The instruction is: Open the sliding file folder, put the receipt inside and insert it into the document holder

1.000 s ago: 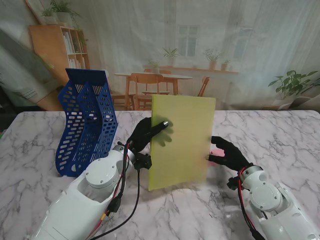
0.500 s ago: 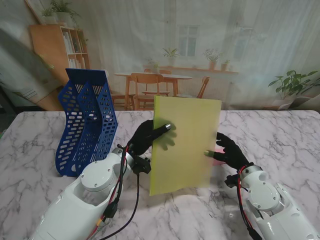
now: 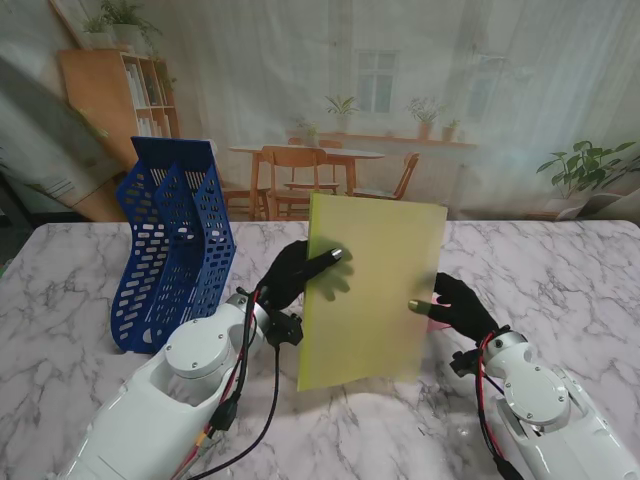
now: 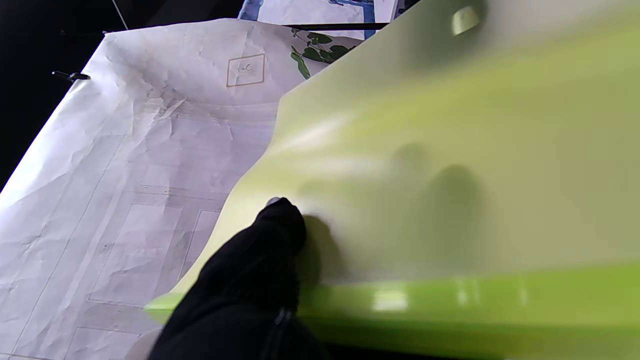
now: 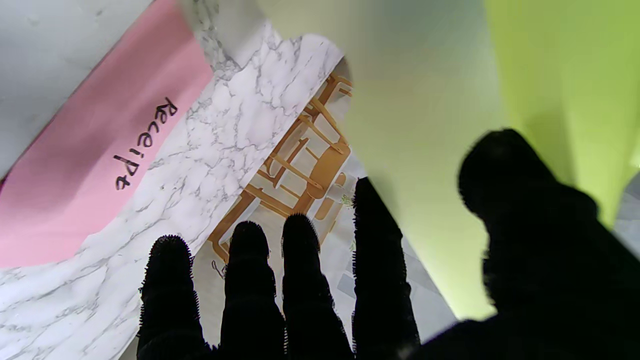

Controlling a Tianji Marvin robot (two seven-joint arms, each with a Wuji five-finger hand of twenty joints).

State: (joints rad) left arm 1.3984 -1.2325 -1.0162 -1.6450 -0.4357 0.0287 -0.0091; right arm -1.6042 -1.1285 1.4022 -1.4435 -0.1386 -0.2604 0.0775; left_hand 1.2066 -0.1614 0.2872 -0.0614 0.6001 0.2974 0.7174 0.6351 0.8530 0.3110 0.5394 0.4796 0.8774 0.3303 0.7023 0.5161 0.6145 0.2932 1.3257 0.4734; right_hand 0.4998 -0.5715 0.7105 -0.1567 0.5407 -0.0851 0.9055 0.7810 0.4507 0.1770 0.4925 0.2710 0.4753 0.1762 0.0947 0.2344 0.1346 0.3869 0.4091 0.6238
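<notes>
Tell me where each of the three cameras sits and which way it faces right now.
Stand view: above the shoulders, looking down at the marble table; both arms, left hand and right hand on the upright green folder, blue document holder on the left.
Left wrist: along the fingers onto the folder.
Right wrist: along its fingers past the folder to the pink receipt.
All three share the folder.

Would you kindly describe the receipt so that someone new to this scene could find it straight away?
Start at the marble table, then find the yellow-green folder held upright at its middle between the left hand and the right hand. The receipt lies flat on the marble by the right hand, mostly hidden from the stand camera. It is the only pink sheet, handwritten "Receipt".
</notes>
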